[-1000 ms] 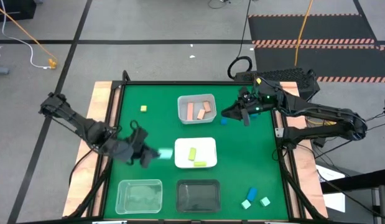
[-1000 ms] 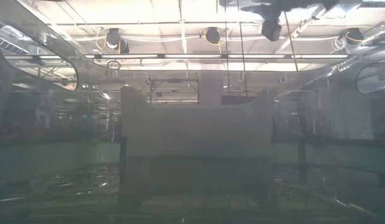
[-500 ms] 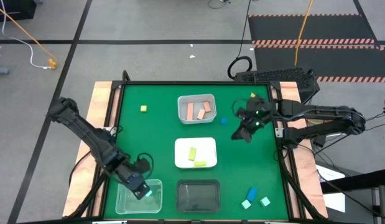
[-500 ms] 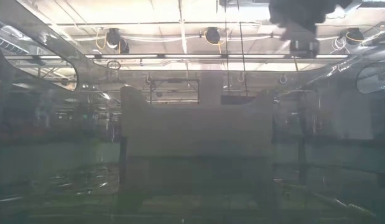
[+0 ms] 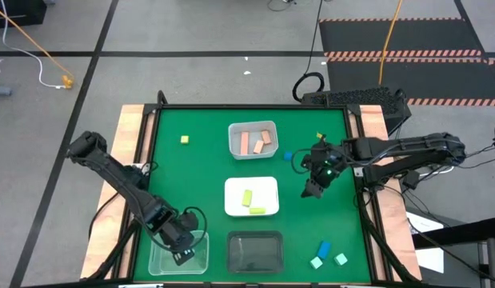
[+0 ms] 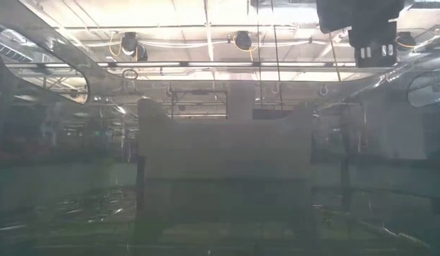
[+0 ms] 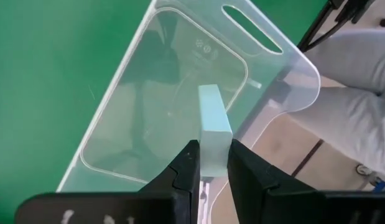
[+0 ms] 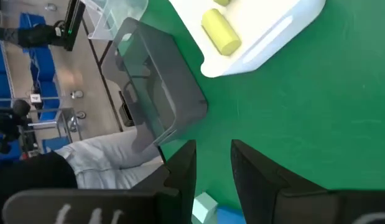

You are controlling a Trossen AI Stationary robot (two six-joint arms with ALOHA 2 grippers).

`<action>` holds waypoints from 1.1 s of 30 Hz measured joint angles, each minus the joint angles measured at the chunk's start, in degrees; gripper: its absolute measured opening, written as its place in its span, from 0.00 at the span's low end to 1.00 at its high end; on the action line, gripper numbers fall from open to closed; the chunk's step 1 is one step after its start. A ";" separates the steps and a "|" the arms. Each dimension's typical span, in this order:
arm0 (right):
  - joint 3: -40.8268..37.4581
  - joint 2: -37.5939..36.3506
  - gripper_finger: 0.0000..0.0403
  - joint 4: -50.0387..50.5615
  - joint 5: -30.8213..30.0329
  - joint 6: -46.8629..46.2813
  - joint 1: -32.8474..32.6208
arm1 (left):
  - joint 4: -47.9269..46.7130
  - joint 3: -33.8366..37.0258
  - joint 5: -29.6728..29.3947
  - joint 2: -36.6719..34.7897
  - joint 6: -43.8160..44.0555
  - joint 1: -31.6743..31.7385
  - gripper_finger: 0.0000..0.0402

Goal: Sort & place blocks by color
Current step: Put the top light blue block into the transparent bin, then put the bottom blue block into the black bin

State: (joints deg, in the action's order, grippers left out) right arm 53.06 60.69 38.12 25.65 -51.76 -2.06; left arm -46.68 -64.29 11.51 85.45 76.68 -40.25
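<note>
My left gripper (image 5: 181, 246) hovers over the clear tray (image 5: 161, 258) near the table's near-left corner, shut on a pale mint bar (image 7: 214, 121). My right gripper (image 5: 313, 186) is open above bare green table, right of the white tray (image 5: 231, 189); nothing sits between its fingers (image 8: 212, 171). Two yellow-green blocks (image 5: 252, 198) lie in the white tray. Pink blocks (image 5: 255, 142) lie in the far clear tray. On the table rest a yellow cube (image 5: 185, 140), a blue cube (image 5: 288, 156), and blue and mint blocks (image 5: 325, 254). My left gripper pinches the mint bar between its two fingers at the bar's upper end. The fingers come from above, and the bar runs on along them past their tips. It is lifted clear above the clear tray's floor (image 7: 148, 118).
A dark empty tray (image 5: 253, 252) sits at the near edge between the clear tray and the loose blue and mint blocks. Wooden borders flank the green mat. A person's pale trouser leg (image 7: 360, 118) shows beyond the near edge. Open green table lies on the left and right sides.
My left gripper has carried the mint bar from the table's middle, left of the white tray, toward the near edge, and now holds it over the clear tray. My right gripper has moved from beside the far pink-block tray toward the near edge, past the blue cube.
</note>
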 joint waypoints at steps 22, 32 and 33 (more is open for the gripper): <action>-0.02 0.00 0.22 -2.66 0.48 -16.30 -6.05 | -1.45 -0.01 1.98 -0.15 -16.65 -0.16 0.62; -0.02 0.00 0.13 -4.03 -3.07 -31.05 -12.97 | -17.79 0.00 -1.70 -5.75 -23.04 -2.58 0.63; -0.02 0.01 0.14 -4.01 -3.64 -32.71 -13.67 | -19.47 0.00 -2.78 -6.65 -23.76 -2.58 0.63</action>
State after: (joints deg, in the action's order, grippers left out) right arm 53.04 60.69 34.12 22.01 -84.47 -15.73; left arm -66.15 -64.29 8.74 78.80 52.92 -42.83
